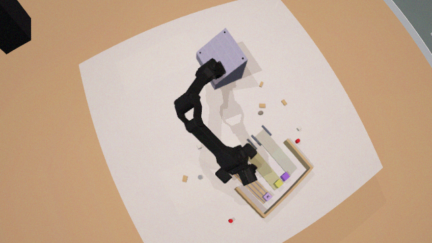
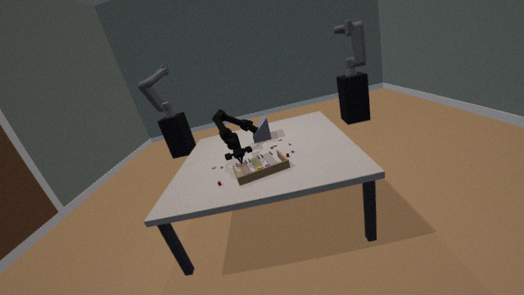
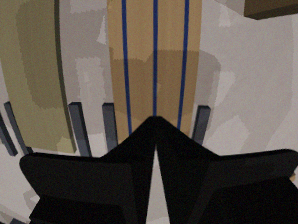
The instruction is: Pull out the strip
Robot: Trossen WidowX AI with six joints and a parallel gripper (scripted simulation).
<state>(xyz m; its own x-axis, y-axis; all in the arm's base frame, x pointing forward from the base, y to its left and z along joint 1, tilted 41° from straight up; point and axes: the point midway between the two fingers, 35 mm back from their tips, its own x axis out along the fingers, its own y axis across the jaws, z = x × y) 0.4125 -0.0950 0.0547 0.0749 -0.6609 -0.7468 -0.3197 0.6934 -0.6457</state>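
The labelled cube (image 1: 266, 196) (image 2: 249, 172) is light purple with a dark mark on top. It sits at the far end of a tan strip (image 1: 259, 188) (image 3: 142, 75) with dark blue lines. An olive strip (image 1: 264, 169) (image 2: 256, 162) (image 3: 32, 65) lies beside it, with a yellow cube (image 1: 278, 183) at its end. A pale grey-green strip (image 1: 277, 150) has a purple cube (image 1: 285, 176) at its end. My gripper (image 2: 241, 162) (image 3: 154, 121) is shut and empty, its tips over the near part of the tan strip. The wrist view hides that strip's near end.
A low wooden wall (image 1: 289, 193) (image 2: 264, 173) runs around the cube ends and outer sides of the strips. Short dark rails (image 1: 266, 130) (image 3: 80, 127) flank the strips' near ends. Red pieces (image 1: 298, 140) (image 1: 230, 221) and small tan blocks (image 1: 262, 105) lie outside.
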